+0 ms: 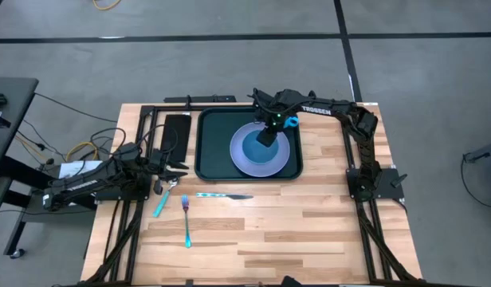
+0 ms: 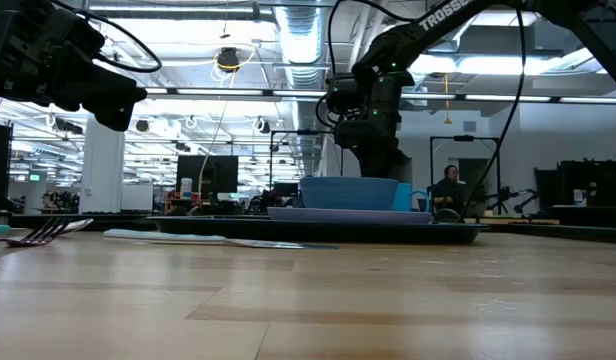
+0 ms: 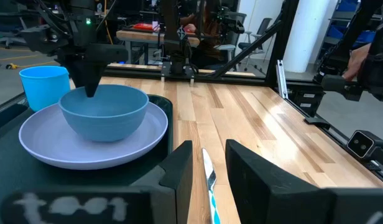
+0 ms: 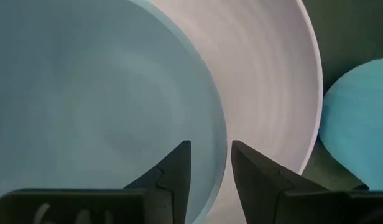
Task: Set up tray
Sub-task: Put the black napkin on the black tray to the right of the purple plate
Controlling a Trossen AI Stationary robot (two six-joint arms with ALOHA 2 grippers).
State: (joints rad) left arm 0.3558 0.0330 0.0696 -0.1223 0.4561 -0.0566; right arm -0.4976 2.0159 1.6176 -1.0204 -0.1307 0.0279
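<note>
The dark green tray [image 1: 210, 151] lies at the table's far middle. A lavender plate [image 1: 284, 159] sits flat in it, and a blue bowl [image 1: 249, 150] stands upright on the plate [image 3: 148, 134]. A light blue cup [image 1: 292, 122] stands in the tray's far right corner. My right gripper [image 4: 211, 158] points down at the bowl's far rim [image 4: 221, 143], open, one finger inside the bowl [image 3: 104, 112] and one outside, with no touch showing. My left gripper [image 3: 208, 162] hovers open near the table's left edge, by the cutlery.
A knife [image 1: 223, 195], a fork [image 1: 186, 217] and a light blue spoon [image 1: 161, 203] lie on the wood nearer than the tray. A small narrow black rectangle [image 1: 176, 133] lies left of the tray. The table's near right part and right side are bare wood.
</note>
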